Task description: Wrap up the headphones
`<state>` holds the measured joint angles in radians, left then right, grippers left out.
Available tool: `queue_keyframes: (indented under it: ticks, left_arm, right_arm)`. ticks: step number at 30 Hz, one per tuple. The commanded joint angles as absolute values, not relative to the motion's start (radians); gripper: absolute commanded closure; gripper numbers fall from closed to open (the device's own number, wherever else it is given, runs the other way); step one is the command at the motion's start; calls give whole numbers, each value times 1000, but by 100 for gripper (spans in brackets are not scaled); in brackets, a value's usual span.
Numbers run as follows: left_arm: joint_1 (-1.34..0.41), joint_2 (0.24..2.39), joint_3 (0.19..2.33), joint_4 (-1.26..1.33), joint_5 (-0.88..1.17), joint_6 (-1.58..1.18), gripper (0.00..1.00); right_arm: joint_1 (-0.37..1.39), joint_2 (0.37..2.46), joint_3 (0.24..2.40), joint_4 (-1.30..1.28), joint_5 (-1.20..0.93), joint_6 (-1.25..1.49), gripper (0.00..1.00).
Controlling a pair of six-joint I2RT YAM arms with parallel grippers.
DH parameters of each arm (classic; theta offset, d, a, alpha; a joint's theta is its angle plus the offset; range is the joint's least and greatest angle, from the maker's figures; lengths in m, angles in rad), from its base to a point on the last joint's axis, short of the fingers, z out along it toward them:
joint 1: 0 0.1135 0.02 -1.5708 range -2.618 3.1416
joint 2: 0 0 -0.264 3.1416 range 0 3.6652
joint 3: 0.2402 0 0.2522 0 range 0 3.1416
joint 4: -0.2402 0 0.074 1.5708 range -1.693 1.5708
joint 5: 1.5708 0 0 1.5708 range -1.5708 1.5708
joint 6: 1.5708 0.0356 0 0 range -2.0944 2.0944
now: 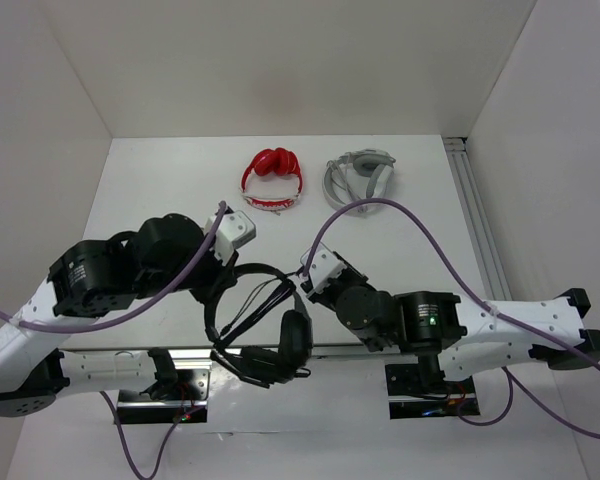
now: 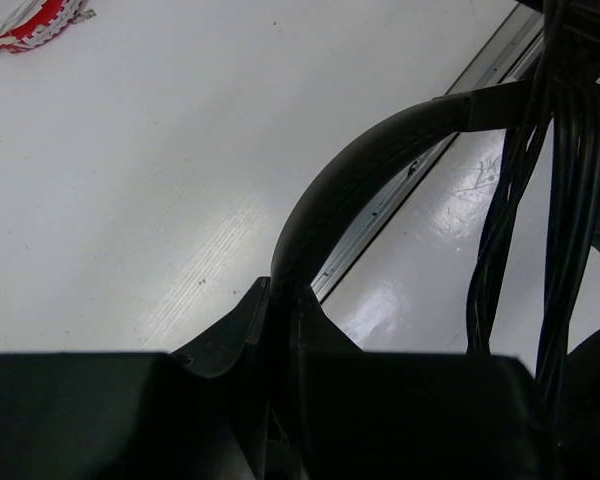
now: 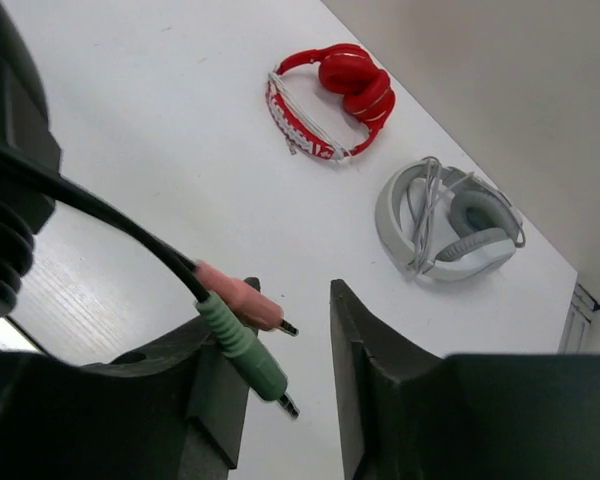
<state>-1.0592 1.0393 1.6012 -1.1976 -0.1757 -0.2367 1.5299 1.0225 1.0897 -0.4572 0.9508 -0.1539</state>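
Left fingers [image 2: 230,335]: clamped tight on headphones [image 1: 294,338] headband [image 2: 350,170].
Right fingers [image 3: 380,370]: parted, holding nothing; plugs [image 3: 242,335] against 9 o'clock finger.

White table [image 1: 160,180], plain walls [image 1: 280,60], metal rail [image 1: 477,220]

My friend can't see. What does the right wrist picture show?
The open right gripper has a black cable with pink and green plugs by one finger. Behind, red headphones and grey-white headphones rest on the table.
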Motion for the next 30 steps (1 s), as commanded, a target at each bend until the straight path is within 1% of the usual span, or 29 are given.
queue_keyframes:
  ticks: [1, 3, 4, 6, 8, 13, 15, 16, 17, 18, 19, 23, 24, 25, 30]
  left_arm:
    - [-1065, 1020, 1643, -1189, -153, -249, 100]
    - [-1065, 1020, 1632, -1177, -163, -249, 100]
    - [-1065, 1020, 1632, -1177, -185, -259, 100]
    - [-1065, 1020, 1632, -1177, -201, -268, 100]
    - [-1065, 1029, 1643, -1177, -257, -279, 100]
    - [-1043, 1087, 1652, -1235, -414, -299, 100]
    - [-1043, 1101, 1652, -1235, -442, -310, 100]
    - [-1043, 1115, 1652, -1235, -442, -310, 100]
    - [-1043, 1115, 1661, -1235, -451, -310, 100]
    - [-1043, 1130, 1661, -1235, -465, -310, 100]
    - [-1043, 1141, 1673, -1235, -465, -310, 100]
    - [-1014, 1141, 1701, -1198, -326, -282, 100]
    - [-1014, 1141, 1701, -1183, -305, -273, 100]
    - [-1014, 1132, 1701, -1183, -295, -273, 100]
    - [-1003, 1132, 1723, -1183, -272, -264, 100]
  right_arm:
    - [1522, 988, 1080, -413, 989, -147, 58]
    - [1522, 999, 1080, -432, 1002, -134, 53]
    - [1522, 999, 1080, -433, 1014, -133, 46]
    - [1522, 1009, 1089, -451, 1025, -123, 45]
    - [1522, 997, 1089, -460, 1035, -110, 43]
    - [1522, 936, 1089, -492, 1048, -77, 41]
    - [1522, 925, 1098, -534, 1074, -64, 38]
    - [1522, 925, 1098, -547, 1084, -46, 33]
    - [1522, 925, 1098, -563, 1094, -25, 26]
    - [1522, 925, 1098, -586, 1103, -14, 10]
    - [1522, 925, 1098, -586, 1118, -5, 10]
    - [1522, 925, 1086, -584, 1133, 5, 9]
    - [1522, 925, 1077, -584, 1146, 5, 6]
    - [1522, 936, 1077, -572, 1160, 5, 0]
    - [1502, 925, 1077, -561, 1198, 14, 0]
